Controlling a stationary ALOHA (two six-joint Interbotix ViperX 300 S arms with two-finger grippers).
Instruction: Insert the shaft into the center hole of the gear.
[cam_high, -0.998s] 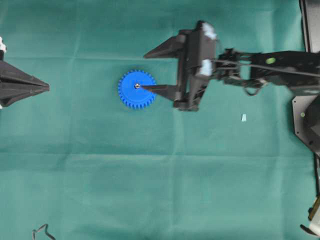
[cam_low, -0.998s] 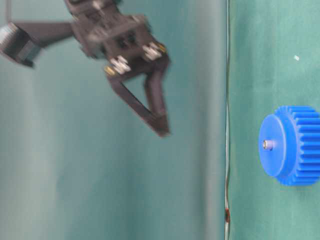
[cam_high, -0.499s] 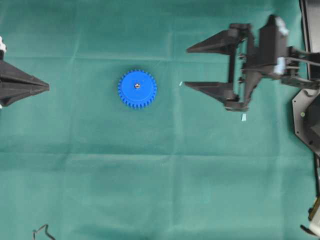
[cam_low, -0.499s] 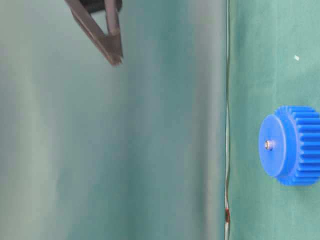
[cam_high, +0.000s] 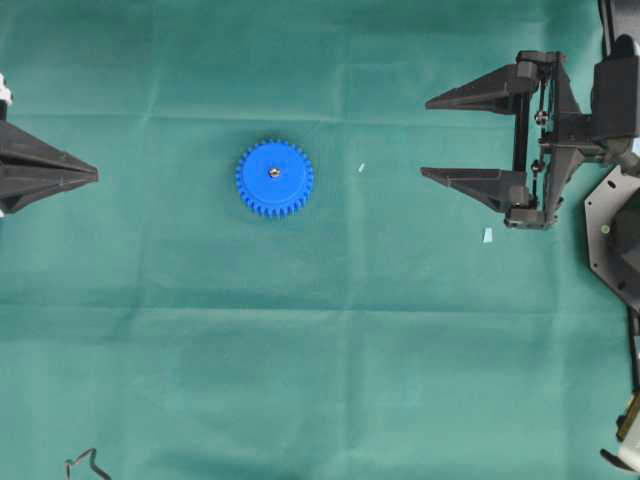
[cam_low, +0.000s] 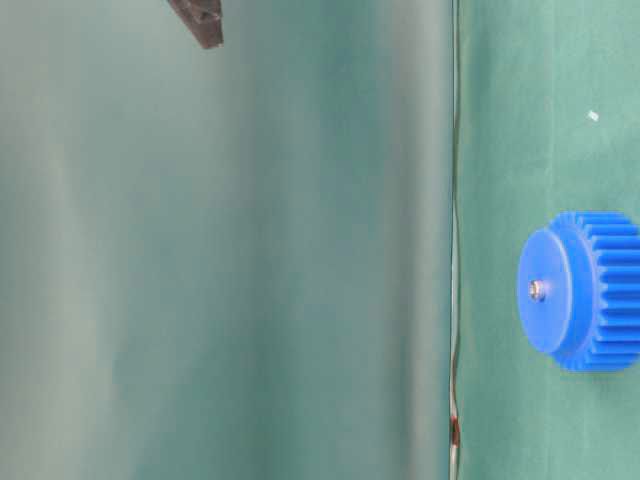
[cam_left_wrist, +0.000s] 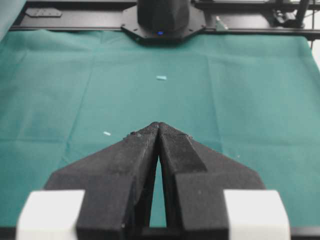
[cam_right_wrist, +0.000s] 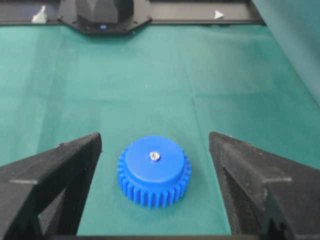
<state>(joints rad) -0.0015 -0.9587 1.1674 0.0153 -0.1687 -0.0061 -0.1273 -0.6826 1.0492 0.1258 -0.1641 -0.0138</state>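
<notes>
Shaft (cam_right_wrist: 155, 156) seated in the gear (cam_high: 274, 178); my right jaws (cam_high: 434, 137) spread empty, left jaws (cam_high: 92, 174) pressed together; I judge nothing remains.

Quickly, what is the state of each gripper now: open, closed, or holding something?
Left gripper: closed, holding nothing.
Right gripper: open wide, holding nothing.

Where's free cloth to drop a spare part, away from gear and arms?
Widest bare patch: the whole near half of the cloth, below the gear. Also bare between the gear and the shut left gripper. Tighter toward the open right gripper: a white fleck and pale blue scrap lie there.
</notes>
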